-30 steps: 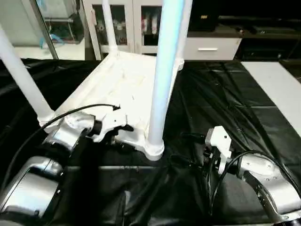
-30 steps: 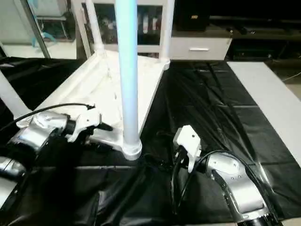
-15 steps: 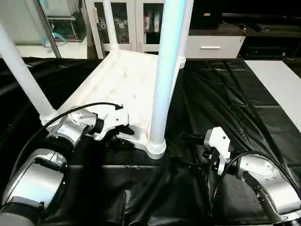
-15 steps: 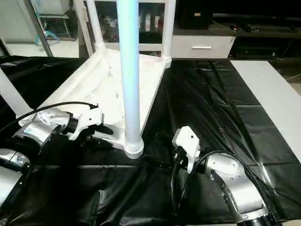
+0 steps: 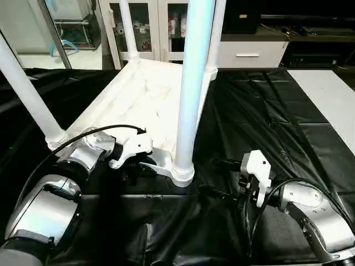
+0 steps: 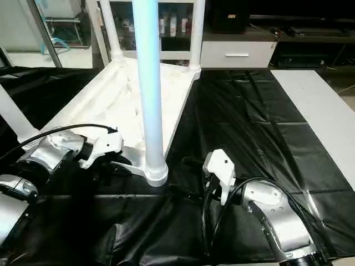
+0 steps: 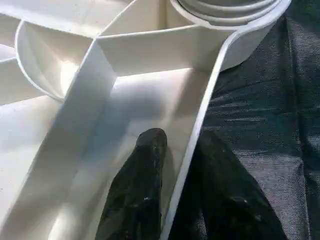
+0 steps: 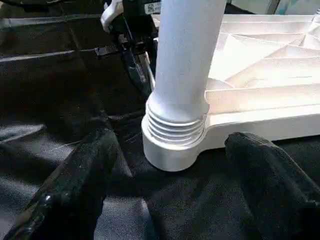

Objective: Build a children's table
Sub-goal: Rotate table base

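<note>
Now I pinch the tabletop (image 5: 145, 97) rim squarely with my left gripper (image 7: 182, 165), fingers astride it, nearly closed; the right gripper (image 8: 170, 187) waits wide open, empty, beside the near leg (image 5: 190, 83).

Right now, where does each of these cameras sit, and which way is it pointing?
Head pair: look forward and down at the upturned white plastic tabletop on the black-covered work table, over both silver forearms.
Left wrist: looks along the left gripper, its fingers astride the tabletop's rim.
Right wrist: looks between the right gripper fingers at the near white tube leg.
Shared: that leg's ribbed corner socket.
</note>
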